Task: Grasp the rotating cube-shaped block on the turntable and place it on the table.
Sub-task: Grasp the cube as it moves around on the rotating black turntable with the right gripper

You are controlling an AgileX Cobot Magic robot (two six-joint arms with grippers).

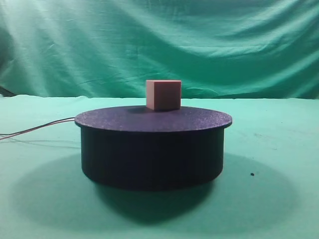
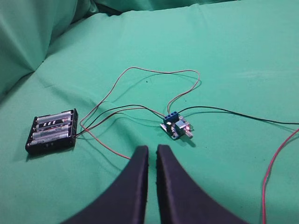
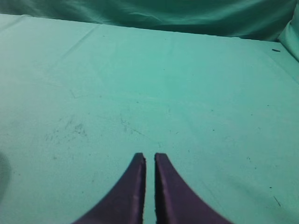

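The cube-shaped block (image 1: 163, 94) sits on the flat top of the turntable (image 1: 152, 149), a little toward the far edge and slightly right of the middle as the high view shows it. One vertical edge of the block is turned toward that camera, so two faces are seen. The turntable stands on the green surface (image 1: 279, 149), with thin wires (image 1: 37, 128) leaving it to the left.

Neither arm appears in the high view. The left gripper (image 2: 152, 151) has its jaws almost together and holds nothing; in front of it lie a battery holder (image 2: 52, 131) and a small circuit board (image 2: 176, 127), joined by wires. The right gripper (image 3: 149, 158) is also nearly closed and empty — it looks over bare green cloth only.

No wrist view shows the block, so I cannot tell which arm is nearer. In my judgement the block's small offset to the right favours the right arm, but only weakly — and its jaws must first open.
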